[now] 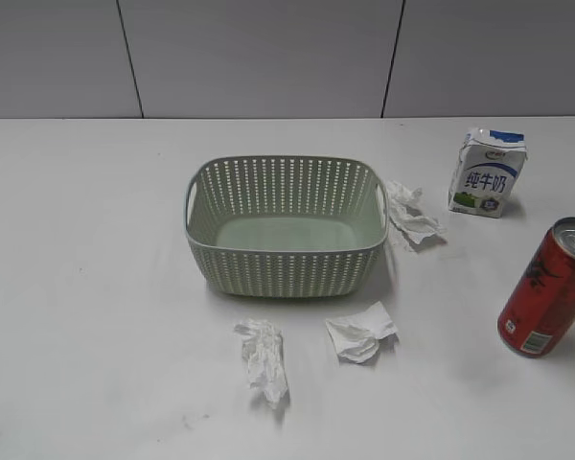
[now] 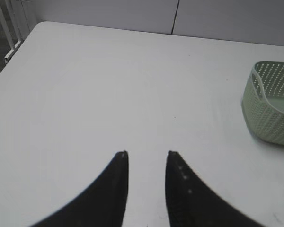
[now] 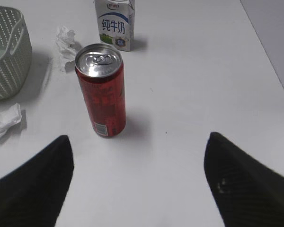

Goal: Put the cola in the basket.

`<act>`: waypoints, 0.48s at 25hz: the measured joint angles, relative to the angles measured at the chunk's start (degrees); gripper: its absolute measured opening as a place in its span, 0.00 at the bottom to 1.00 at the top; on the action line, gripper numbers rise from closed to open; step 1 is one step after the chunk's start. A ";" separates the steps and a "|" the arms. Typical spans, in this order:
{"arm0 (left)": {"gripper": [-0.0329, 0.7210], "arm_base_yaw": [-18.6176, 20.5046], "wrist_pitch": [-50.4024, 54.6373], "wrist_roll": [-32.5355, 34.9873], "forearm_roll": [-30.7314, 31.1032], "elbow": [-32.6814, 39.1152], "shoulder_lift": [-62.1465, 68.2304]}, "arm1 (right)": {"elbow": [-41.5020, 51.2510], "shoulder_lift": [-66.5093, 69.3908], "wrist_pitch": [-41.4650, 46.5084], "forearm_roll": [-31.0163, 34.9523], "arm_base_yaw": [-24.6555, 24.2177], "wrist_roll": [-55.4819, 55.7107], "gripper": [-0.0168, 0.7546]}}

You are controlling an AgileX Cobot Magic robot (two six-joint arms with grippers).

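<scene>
Near the table's (image 1: 96,287) right edge stands the cola (image 1: 546,287), free; right pincer (image 3: 137,142) gapes wide, left pincer (image 2: 146,153) slightly parted, basket (image 1: 283,264) mid-table.

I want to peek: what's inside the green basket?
Nothing: the basket shows only its bare pale floor. The near wall hides a strip of that floor. The cola stands outside, on the table.

Looks like a lab test bench: bare white table (image 1: 96,287) against plain grey wall panels (image 1: 259,57), staged with a basket (image 1: 284,264), milk carton (image 1: 488,172), cola (image 1: 546,287), crumpled tissues (image 1: 264,359).
</scene>
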 joint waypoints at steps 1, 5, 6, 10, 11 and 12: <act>0.33 0.00 0.00 0.00 0.00 0.00 0.00 | -0.35 1.31 -0.93 0.11 0.00 0.00 0.88; 0.33 0.00 0.00 0.00 0.00 0.00 0.00 | -2.22 7.20 -4.03 0.43 0.00 0.00 0.88; 0.33 0.00 0.00 0.00 0.00 0.00 0.00 | -2.81 8.73 -4.29 0.62 0.00 0.00 0.88; 0.33 0.00 0.00 0.00 0.00 0.00 0.00 | -6.01 17.14 -4.37 2.48 0.00 0.19 0.87; 0.33 0.00 0.00 0.00 0.00 0.00 0.00 | -6.88 19.55 -4.42 3.22 0.00 0.24 0.87; 0.33 0.00 0.00 0.00 0.00 0.00 0.00 | -7.60 21.62 -4.42 3.76 0.00 0.29 0.87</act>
